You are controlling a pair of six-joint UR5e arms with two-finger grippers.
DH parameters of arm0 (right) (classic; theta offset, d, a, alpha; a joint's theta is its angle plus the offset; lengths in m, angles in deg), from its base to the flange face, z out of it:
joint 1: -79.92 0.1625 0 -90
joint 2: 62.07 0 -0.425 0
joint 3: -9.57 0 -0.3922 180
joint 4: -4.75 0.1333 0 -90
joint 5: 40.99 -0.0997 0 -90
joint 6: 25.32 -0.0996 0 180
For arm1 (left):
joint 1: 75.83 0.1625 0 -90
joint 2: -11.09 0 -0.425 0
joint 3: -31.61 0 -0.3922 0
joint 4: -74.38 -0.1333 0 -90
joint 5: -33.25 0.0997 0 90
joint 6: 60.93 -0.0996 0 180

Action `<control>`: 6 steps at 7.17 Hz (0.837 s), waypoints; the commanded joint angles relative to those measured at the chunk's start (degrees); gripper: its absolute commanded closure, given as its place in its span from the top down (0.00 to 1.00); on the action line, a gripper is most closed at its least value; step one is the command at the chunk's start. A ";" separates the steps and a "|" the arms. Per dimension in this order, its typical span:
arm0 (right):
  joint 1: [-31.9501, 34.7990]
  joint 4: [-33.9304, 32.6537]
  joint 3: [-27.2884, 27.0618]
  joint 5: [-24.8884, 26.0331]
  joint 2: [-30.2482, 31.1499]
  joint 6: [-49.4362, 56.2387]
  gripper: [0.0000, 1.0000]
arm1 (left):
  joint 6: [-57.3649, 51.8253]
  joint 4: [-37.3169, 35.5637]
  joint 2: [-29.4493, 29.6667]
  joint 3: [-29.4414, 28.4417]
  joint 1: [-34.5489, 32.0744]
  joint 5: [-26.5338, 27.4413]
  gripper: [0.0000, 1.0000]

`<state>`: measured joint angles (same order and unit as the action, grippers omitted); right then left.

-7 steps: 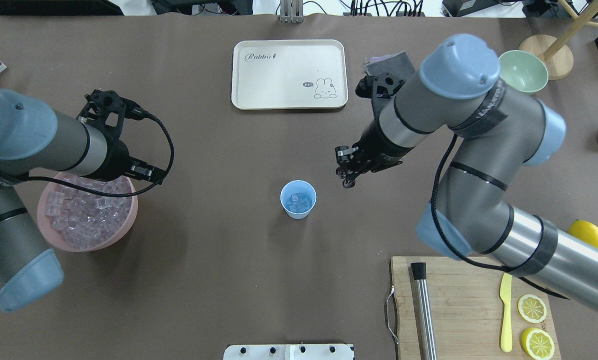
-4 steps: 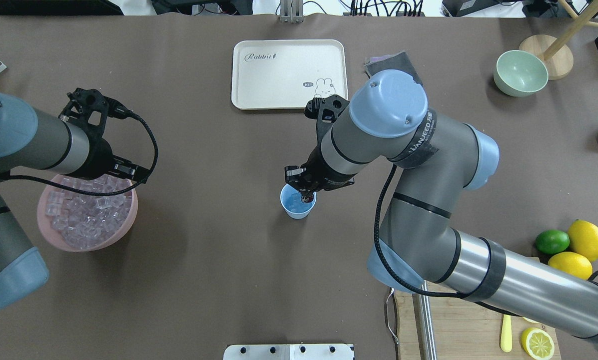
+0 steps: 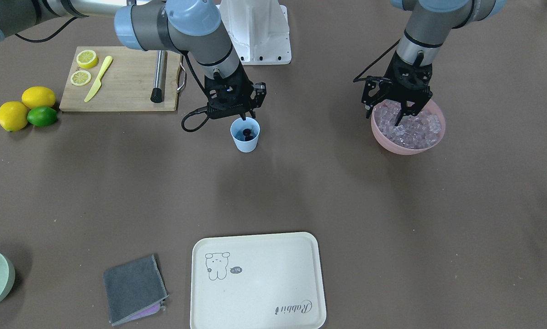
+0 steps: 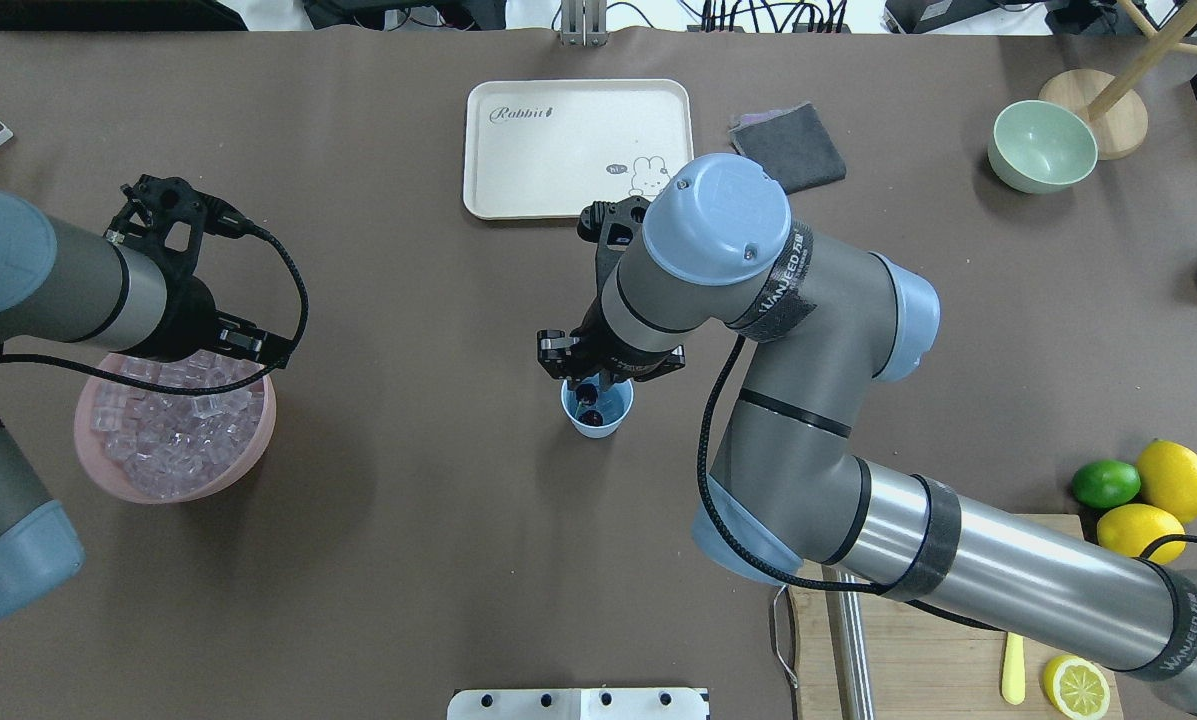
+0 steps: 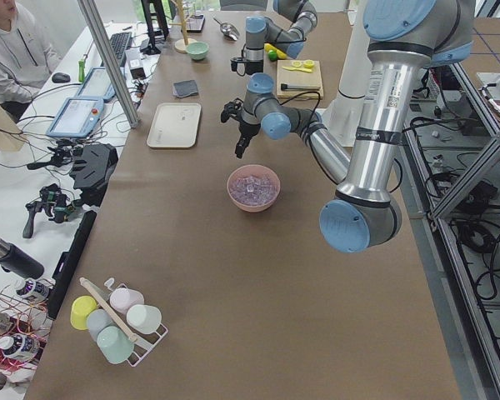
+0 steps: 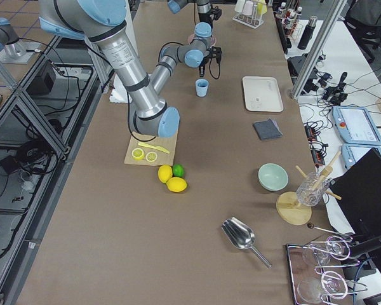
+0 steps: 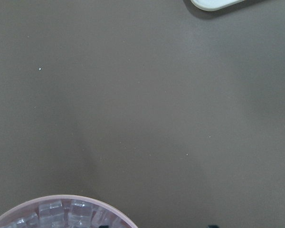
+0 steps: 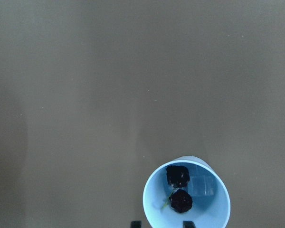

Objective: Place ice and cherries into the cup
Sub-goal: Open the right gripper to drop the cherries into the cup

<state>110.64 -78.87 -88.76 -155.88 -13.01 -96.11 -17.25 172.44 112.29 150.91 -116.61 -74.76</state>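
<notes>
The light blue cup (image 4: 598,420) stands mid-table; it also shows in the front view (image 3: 245,141) and the right wrist view (image 8: 152,209). The dark cherries (image 8: 179,190) lie inside it on a few ice cubes (image 8: 203,185). My right gripper (image 3: 246,119) hangs just above the cup's rim, open and empty. The pink bowl (image 3: 408,144) at my left is heaped with ice (image 3: 412,130). My left gripper (image 3: 392,116) hovers open over the bowl's far rim, holding nothing.
A cream tray (image 4: 578,150) and a grey cloth (image 4: 788,145) lie beyond the cup. A pale green bowl (image 4: 1043,145) sits far right. The cutting board (image 3: 122,77) with lemon slices, a knife and a steel rod, and whole lemons and a lime (image 3: 43,115), lie at my right.
My right gripper moved left from beside the cup to over it, carrying the cherries, and opened; the cherries now lie in the cup. My left arm drifted slightly left over the bowl.
</notes>
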 commanded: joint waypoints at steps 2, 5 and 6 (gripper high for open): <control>7.57 -0.14 -3.77 -4.78 8.89 4.40 1.00 | -4.96 -0.68 -2.74 -0.65 -5.50 -5.07 0.75; 24.77 0.04 -6.17 -14.71 26.21 32.72 1.00 | -33.22 -0.69 -10.75 -7.55 -26.39 -16.84 0.83; 30.93 0.56 -6.43 -17.36 32.70 43.87 1.00 | -38.53 -0.69 -11.98 -11.33 -31.15 -21.58 0.97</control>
<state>134.03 -78.74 -94.75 -169.68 11.99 -65.03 -47.25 171.76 102.21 144.22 -140.75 -90.72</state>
